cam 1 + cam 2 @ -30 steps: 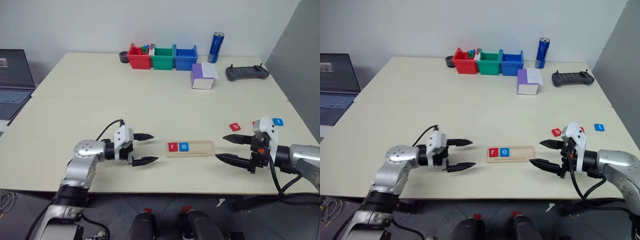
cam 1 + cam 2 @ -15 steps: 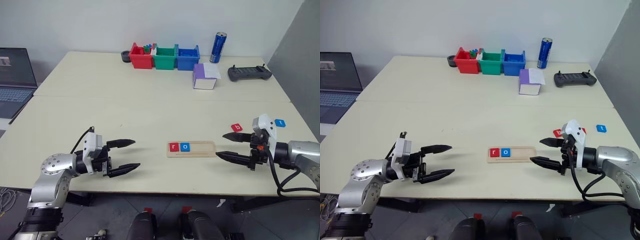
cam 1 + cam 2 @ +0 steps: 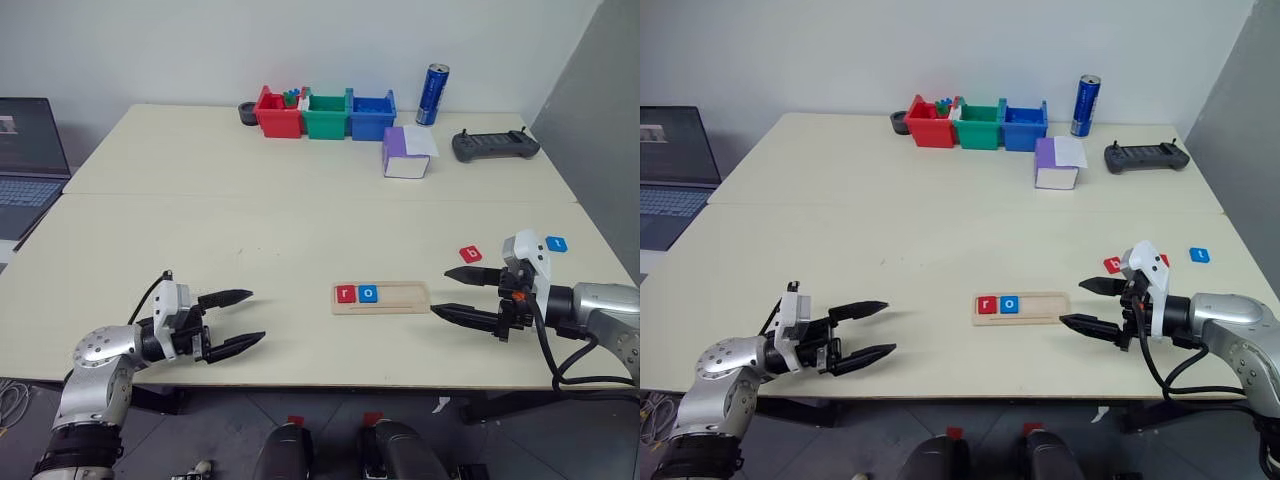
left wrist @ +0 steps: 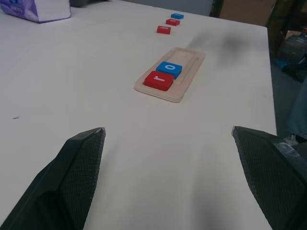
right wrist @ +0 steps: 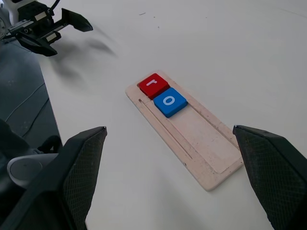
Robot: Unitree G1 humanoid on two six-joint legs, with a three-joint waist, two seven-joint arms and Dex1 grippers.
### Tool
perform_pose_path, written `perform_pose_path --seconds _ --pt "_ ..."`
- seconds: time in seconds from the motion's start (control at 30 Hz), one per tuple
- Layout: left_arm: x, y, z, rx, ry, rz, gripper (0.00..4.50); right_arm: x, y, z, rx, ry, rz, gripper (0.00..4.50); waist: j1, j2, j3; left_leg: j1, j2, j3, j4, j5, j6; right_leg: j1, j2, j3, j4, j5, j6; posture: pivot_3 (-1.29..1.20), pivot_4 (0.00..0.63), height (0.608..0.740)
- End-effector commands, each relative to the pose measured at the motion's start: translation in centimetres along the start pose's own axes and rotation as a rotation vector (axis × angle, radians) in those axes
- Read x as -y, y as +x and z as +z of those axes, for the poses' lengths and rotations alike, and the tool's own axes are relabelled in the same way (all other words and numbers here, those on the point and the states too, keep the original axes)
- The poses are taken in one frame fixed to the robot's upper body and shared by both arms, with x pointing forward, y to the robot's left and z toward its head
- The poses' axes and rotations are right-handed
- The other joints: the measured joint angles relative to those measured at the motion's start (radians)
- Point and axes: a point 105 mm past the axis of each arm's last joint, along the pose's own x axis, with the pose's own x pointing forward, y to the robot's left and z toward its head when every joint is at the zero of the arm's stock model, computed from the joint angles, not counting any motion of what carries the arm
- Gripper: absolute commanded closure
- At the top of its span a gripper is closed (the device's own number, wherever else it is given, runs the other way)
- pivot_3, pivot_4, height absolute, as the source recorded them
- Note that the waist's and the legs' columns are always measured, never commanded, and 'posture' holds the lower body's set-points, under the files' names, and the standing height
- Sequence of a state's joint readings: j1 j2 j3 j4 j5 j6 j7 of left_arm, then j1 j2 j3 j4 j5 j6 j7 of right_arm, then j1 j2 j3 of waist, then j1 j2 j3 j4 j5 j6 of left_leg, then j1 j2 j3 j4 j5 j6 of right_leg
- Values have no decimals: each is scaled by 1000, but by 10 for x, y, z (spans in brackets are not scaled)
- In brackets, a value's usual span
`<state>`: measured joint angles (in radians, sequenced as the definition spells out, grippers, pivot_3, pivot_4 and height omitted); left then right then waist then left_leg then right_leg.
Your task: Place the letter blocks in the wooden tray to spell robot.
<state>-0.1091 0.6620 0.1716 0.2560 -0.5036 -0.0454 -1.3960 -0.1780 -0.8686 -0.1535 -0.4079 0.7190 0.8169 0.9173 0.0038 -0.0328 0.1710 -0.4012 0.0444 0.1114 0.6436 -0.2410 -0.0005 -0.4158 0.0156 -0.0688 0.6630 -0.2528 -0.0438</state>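
While the left gripper [image 3: 232, 321] was just beside the left end of the wooden tray [image 3: 381, 298] one second ago, it is now drawn back toward the near left corner of the table [image 3: 200, 230], well apart from the tray, and its two black fingers are spread with nothing between them. The right gripper [image 3: 465, 294] has kept its place just off the right end of the tray, near the front edge of the table, fingers also spread wide and empty. Between the two grippers the tray lies flat as before, and its two leftmost places hold the red r block [image 3: 346, 293] and the blue o block [image 3: 368, 293], touching each other; the rest of the tray is bare wood. A little farther, behind the right gripper, the red b block [image 3: 470, 254] lies on the table, and the blue t block [image 3: 556, 243] lies to the right of it; in the left wrist view a second red block [image 4: 172, 21] lies between these two. At the far side stand the purple-and-white box [image 3: 405, 153], the red, green and blue bins [image 3: 324, 113], a blue can [image 3: 431, 95] and a dark controller [image 3: 494, 145], all unmoved.
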Motion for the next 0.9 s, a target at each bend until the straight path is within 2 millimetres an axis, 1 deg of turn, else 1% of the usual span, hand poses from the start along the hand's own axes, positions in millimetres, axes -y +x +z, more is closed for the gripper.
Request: perform_pose_path --seconds 0.03,0.13,0.27,0.37,0.4,0.53,0.6,0.7,0.77,0.83,0.9 --pt "-8 -7 17 66 27 31 34 8 -9 7 12 -41 -40 0 0 0 0 0 0 0 0 0 0 0 0 0 0 0 0 0 150 740" --pt "-7 -8 24 89 37 13 34 19 -18 4 6 -34 -91 0 0 0 0 0 0 0 0 0 0 0 0 0 0 0 0 0 150 740" --pt "-2 -8 24 86 62 -34 34 39 -24 -2 30 -8 -202 0 0 0 0 0 0 0 0 0 0 0 0 0 0 0 0 0 150 740" --pt "1 -11 24 114 104 -53 34 55 -22 -13 25 -25 -310 0 -1 0 0 0 0 0 0 0 0 0 0 0 0 0 0 0 150 740" --pt "2 -12 22 106 104 -58 34 63 -20 -15 32 -16 -364 0 -1 0 0 0 0 0 0 0 0 0 0 0 0 0 0 0 150 740" --pt "3 -21 14 52 153 -77 34 95 -20 -20 76 39 -569 0 -5 0 0 0 0 2 0 0 0 -1 0 1 2 0 0 0 150 740" --pt "3 -23 14 41 181 -81 34 105 -20 -23 82 60 -641 0 -5 0 0 0 0 3 0 0 0 -3 0 2 3 0 0 0 150 740" --pt "1 -23 16 38 223 -82 34 111 -22 -29 68 82 -714 0 -5 0 0 -1 0 3 0 0 0 -3 0 2 3 0 0 0 150 740" --pt "0 -22 17 26 232 -88 34 115 -23 -30 86 104 -750 0 -5 0 0 -2 0 3 0 0 0 -4 0 3 3 0 0 0 150 740" --pt "0 -22 17 13 245 -94 34 117 -21 -27 109 122 -766 0 -5 0 0 -2 0 3 0 0 0 -4 0 3 2 0 0 0 150 740" --pt "-2 -23 17 2 252 -94 34 118 -15 -27 105 126 -781 0 -6 0 0 -2 0 3 0 0 0 -4 0 3 3 0 0 0 150 740"
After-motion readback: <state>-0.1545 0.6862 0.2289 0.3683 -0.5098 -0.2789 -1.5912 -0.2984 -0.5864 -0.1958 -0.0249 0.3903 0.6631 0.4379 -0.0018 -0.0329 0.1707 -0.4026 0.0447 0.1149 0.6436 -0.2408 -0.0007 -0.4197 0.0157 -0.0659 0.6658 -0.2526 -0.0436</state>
